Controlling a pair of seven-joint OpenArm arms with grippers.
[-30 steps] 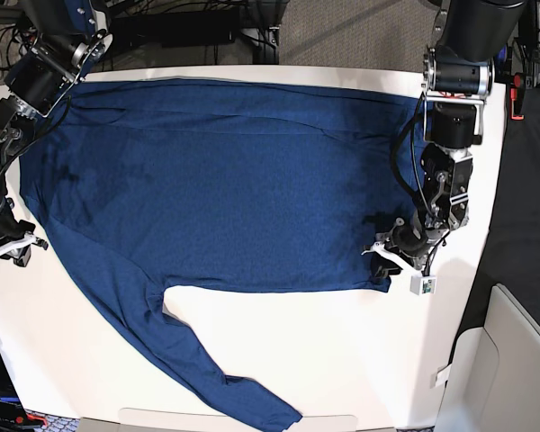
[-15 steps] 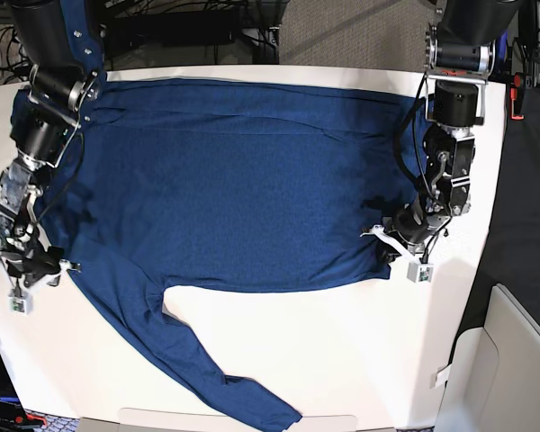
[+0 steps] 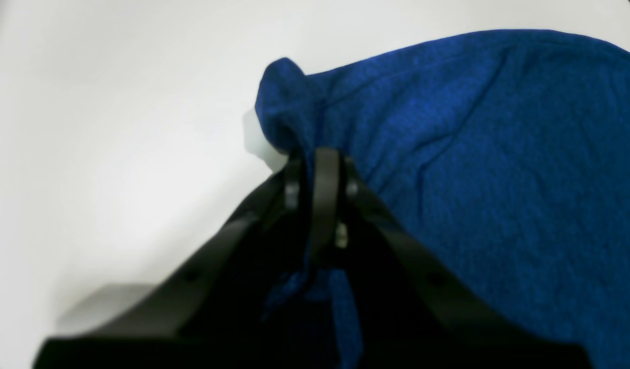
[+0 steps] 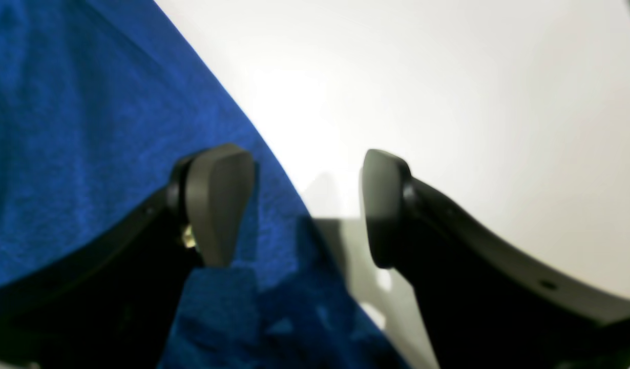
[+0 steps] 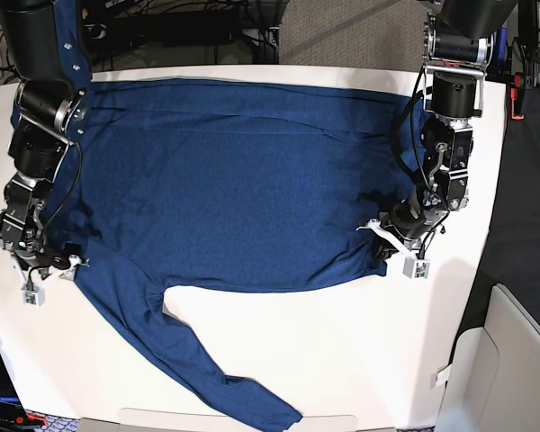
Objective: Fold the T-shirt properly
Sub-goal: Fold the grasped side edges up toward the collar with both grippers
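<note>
The dark navy-blue knit long-sleeved T-shirt [image 5: 234, 180] lies spread across the white bench [image 5: 342, 360]. At 3 o'clock the left gripper [image 3: 317, 169] pinches its corner; at 9 o'clock the right gripper [image 4: 305, 205] gapes wide over its edge.

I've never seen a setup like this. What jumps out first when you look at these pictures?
A big dark blue shirt spread flat over most of a white table, one long sleeve trailing toward the near edge. At its two sides stand black robot arms. The left hand is pinched shut on a bunched corner of the cloth, while the right hand is open, straddling the shirt's edge.
</note>
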